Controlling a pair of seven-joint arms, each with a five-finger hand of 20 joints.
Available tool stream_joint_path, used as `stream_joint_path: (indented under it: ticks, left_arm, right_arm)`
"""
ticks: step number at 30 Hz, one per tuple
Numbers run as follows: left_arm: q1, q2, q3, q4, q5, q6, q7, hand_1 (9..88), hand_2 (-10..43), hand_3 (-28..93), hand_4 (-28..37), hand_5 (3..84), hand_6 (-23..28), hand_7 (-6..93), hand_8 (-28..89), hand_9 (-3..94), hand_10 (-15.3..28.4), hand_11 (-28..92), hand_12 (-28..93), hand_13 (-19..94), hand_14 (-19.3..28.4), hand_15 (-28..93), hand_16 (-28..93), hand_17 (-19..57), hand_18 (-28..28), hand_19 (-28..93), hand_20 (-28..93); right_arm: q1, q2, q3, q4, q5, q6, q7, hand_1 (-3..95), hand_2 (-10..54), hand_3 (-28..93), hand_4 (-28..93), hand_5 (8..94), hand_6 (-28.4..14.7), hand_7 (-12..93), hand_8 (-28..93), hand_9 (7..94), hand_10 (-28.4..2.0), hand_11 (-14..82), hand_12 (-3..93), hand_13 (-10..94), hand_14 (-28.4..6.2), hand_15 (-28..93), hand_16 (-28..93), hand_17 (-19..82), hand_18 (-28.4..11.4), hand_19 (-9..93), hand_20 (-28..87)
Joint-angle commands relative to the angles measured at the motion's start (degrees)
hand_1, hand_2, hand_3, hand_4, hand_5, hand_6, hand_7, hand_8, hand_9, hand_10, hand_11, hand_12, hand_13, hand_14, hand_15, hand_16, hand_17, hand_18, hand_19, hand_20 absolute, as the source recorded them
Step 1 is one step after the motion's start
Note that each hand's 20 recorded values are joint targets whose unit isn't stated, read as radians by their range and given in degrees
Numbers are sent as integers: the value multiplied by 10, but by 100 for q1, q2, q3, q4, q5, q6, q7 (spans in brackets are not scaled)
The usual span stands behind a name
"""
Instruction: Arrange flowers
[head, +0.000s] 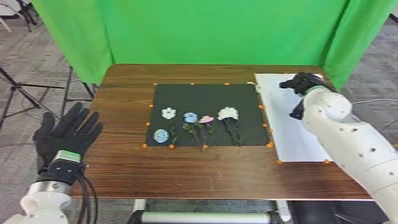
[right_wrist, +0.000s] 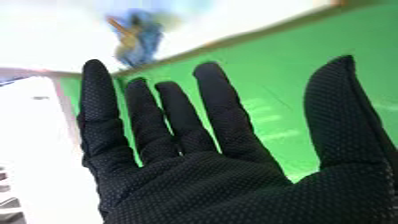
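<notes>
Flowers (head: 228, 114) lay on the black mat (head: 204, 95). I judged them light, with soft, easily crushed heads and bendy stems; best grip, a gentle pinch just below a bloom. I counted five blooms: two white, two blue, one pink; one mat; one white sheet (head: 303, 145) right of it. My right hand (head: 306, 81) was spread wide beyond the mat's far right corner; my left hand (head: 67, 134), partly open and empty, was left of it.

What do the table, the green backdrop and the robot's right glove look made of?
The table looks like wood or laminate, slightly glossy, with brown grain. The green backdrop seems matte cloth, hanging in folds. The right glove looks like matte fabric, finely textured.
</notes>
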Motion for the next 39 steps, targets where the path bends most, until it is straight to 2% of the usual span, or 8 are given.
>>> stream_joint_path:
  ticks: [1, 3, 9, 14, 17, 20, 26, 39]
  left_arm:
    - [-81, -132, -16, 108, 506, -419, -509, 270, 94, 708, -283, 356, 59, 181, -99, 309, 134, 184, 113, 234, 146, 342, -73, -38, 110, 263, 83]
    - [-86, -134, -40, 67, 615, -377, -576, 284, 122, 704, -282, 355, 58, 181, -100, 301, 132, 179, 112, 222, 143, 339, -75, -40, 112, 264, 83]
    - [-127, -148, -9, 97, 517, -356, -589, 293, 136, 713, -282, 356, 59, 180, -101, 287, 130, 180, 115, 184, 133, 326, -77, -43, 111, 264, 81]
    - [-147, -144, 10, 97, 491, -339, -637, 291, 132, 712, -283, 356, 59, 181, -100, 284, 129, 178, 115, 176, 131, 323, -74, -45, 111, 264, 80]
    - [-155, -132, 10, 95, 394, -326, -597, 291, 128, 711, -283, 357, 60, 180, -100, 284, 130, 179, 116, 175, 132, 323, -73, -46, 111, 265, 80]
    - [-160, -114, 0, 92, 390, -289, -546, 290, 125, 709, -283, 358, 62, 180, -99, 287, 132, 183, 116, 176, 132, 324, -72, -46, 111, 267, 81]
    - [-117, -124, 14, 66, 356, -247, -459, 289, 122, 707, -283, 361, 64, 181, -98, 290, 135, 189, 117, 181, 135, 332, -72, -47, 112, 271, 82]
    - [-116, -69, -31, 13, 360, -196, -418, 287, 116, 709, -283, 363, 66, 181, -99, 289, 135, 187, 113, 177, 132, 327, -78, -46, 113, 273, 79]
  right_arm:
    - [30, -129, -159, 303, 256, -179, 448, 144, 143, 773, -238, 309, -73, 140, -111, 231, -173, 92, 69, 161, -157, 311, -4, 147, -218, 607, 239]
    - [-47, -99, -195, 296, 132, -183, 486, 246, 130, 793, -259, 306, -72, 147, -113, 231, -172, 107, 63, 161, -154, 333, -23, 158, -213, 613, 217]
    - [-187, -60, -327, 318, -85, 230, 675, 496, 69, 844, -281, 393, -54, 255, -170, 384, -162, 175, 88, 315, -119, 393, -34, 270, -146, 626, 148]
    - [-356, 10, -307, 243, -241, 267, 586, 631, -48, 768, -283, 504, -28, 262, -172, 547, -138, 221, 149, 490, -76, 380, 149, 297, -73, 920, -62]
    - [-456, 41, -341, 232, -355, 454, 599, 658, -91, 751, -283, 549, -8, 274, -175, 592, -119, 241, 182, 535, -58, 364, 249, 308, -65, 932, -38]
    - [-482, 35, -383, 267, -411, 575, 619, 675, -95, 735, -283, 595, 5, 295, -178, 667, -87, 169, 327, 579, -45, 386, 322, 334, -65, 932, 23]
    - [-694, 103, -337, 132, -567, 1230, 330, 694, -95, 709, -283, 651, -1, 403, -35, 755, -75, 179, 463, 640, -48, 423, 428, 376, -84, 932, 98]
    - [-2246, 138, 591, -2408, -598, 1642, -413, 686, -95, 734, -283, 640, -4, 417, -27, 747, -84, 190, 478, 633, -56, 422, 452, 362, -88, 932, 108]
